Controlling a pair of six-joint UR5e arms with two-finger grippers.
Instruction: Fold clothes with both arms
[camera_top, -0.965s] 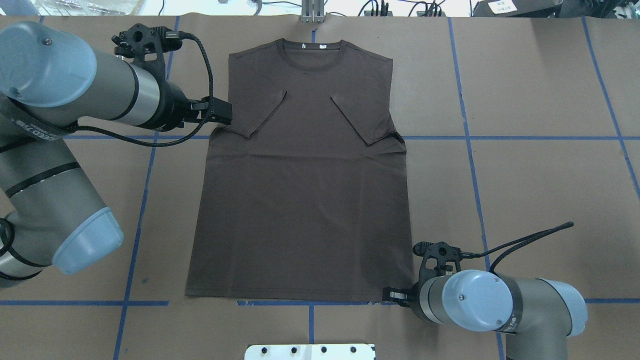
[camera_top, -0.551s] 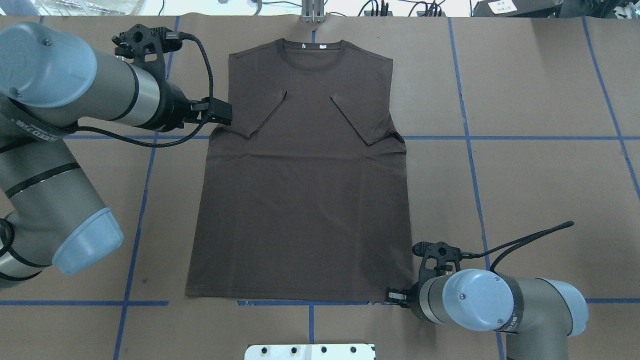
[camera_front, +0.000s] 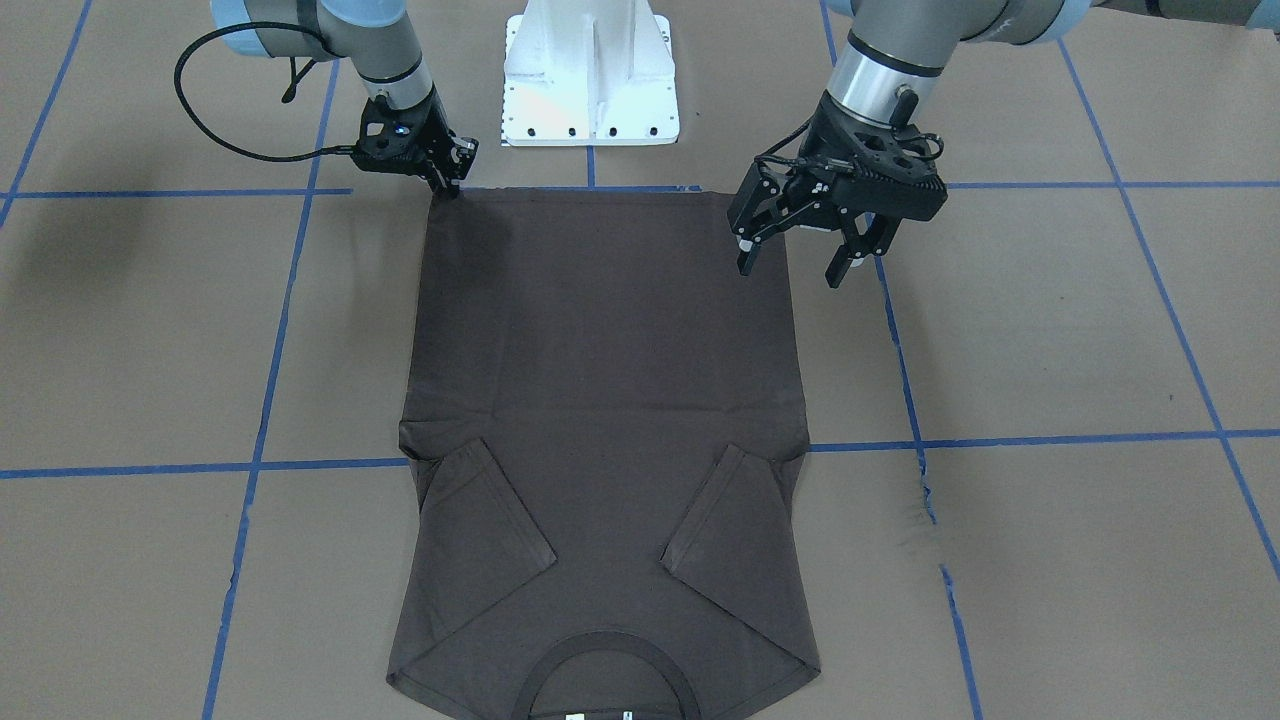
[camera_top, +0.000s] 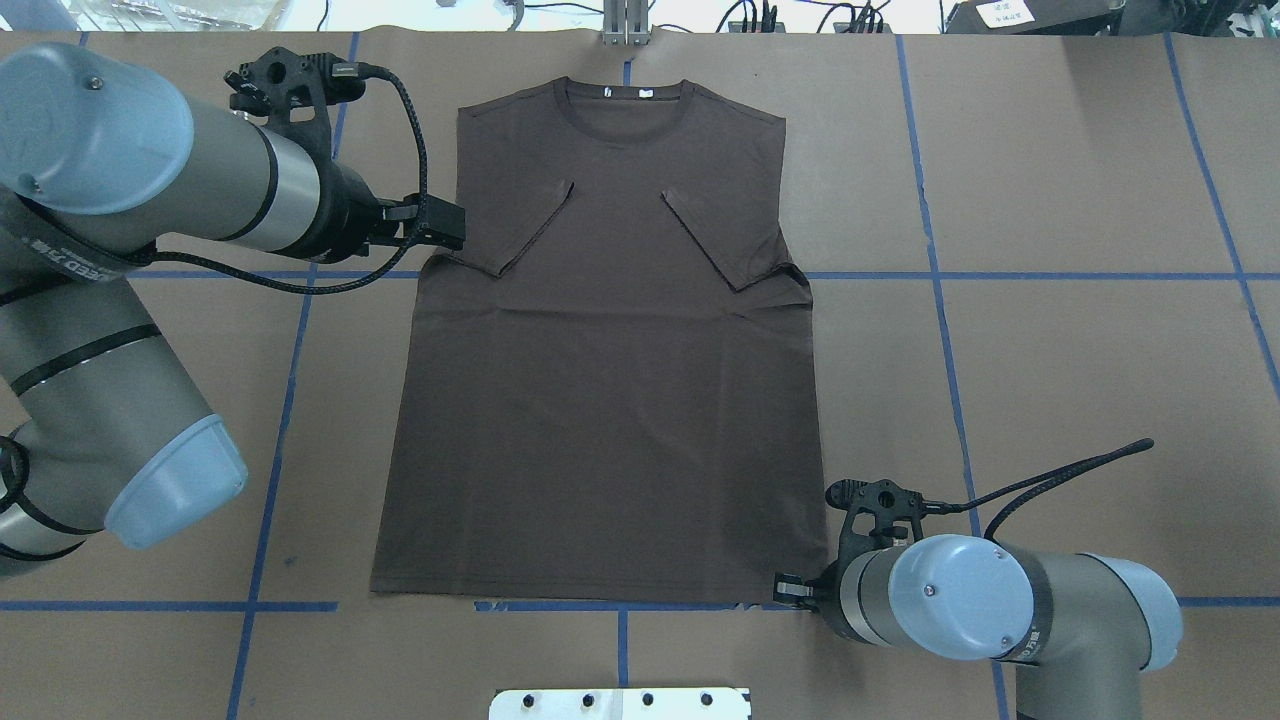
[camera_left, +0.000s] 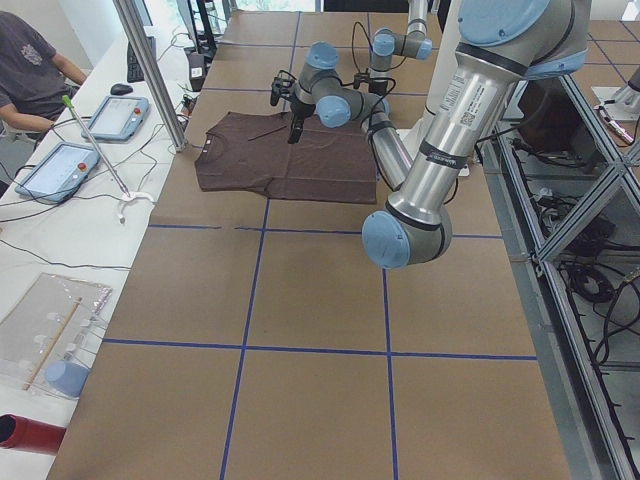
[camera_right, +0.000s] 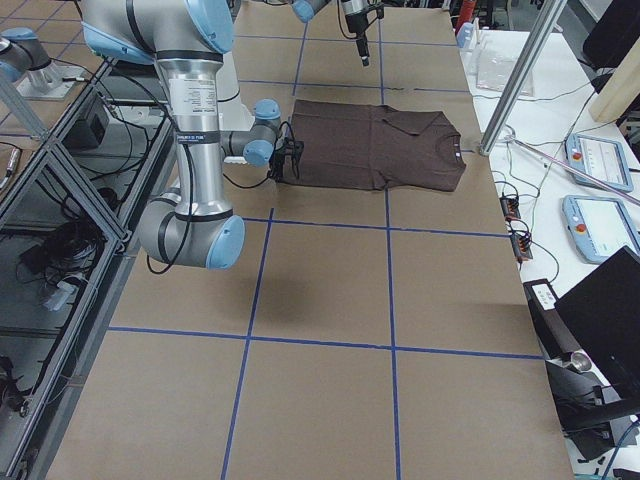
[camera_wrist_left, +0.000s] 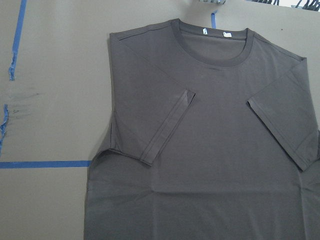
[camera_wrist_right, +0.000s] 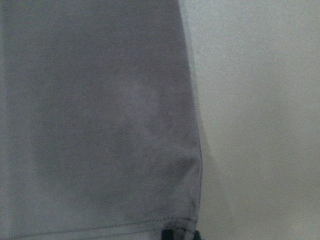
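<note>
The dark brown T-shirt (camera_top: 600, 400) lies flat on the brown table, collar at the far side, both sleeves folded in over the chest. It also shows in the front view (camera_front: 600, 350) and the left wrist view (camera_wrist_left: 200, 150). My left gripper (camera_front: 790, 262) is open and empty. It hovers above the shirt's left edge, near the left sleeve in the overhead view (camera_top: 445, 225). My right gripper (camera_front: 449, 186) is low at the near right hem corner and is closing on it. The right wrist view shows that corner (camera_wrist_right: 190, 220) at its fingertips.
The white base pedestal (camera_front: 590, 80) stands at the table's near edge, just behind the hem. Blue tape lines (camera_top: 1000, 275) cross the brown table cover. An operator (camera_left: 30, 60) and tablets (camera_left: 55, 170) are at a side table beyond the collar end.
My right gripper has partly closed at the hem corner. The left arm and the shirt have not visibly moved.
</note>
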